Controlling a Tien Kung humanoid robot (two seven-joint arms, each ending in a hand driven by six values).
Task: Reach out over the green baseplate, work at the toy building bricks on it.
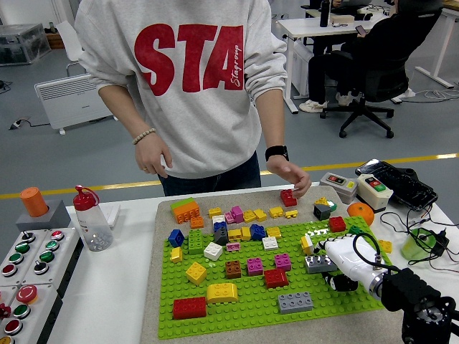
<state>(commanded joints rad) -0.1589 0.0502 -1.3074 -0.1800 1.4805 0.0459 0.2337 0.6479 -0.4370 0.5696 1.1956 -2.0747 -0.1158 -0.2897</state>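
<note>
Head view: right hand [343, 259] lay low over the green baseplate [251, 304] at its right side, fingers open beside a grey brick [318, 264]. Loose bricks covered the plate. The person's hand [292, 178] hung above the far edge, touching nothing I could see. Left arm out of sight.

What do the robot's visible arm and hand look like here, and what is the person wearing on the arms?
The right hand has a white shell with black finger joints, on a black arm with a looped black cable. The person's grey sweatshirt has long sleeves, with a bead bracelet and a black watch.
</note>
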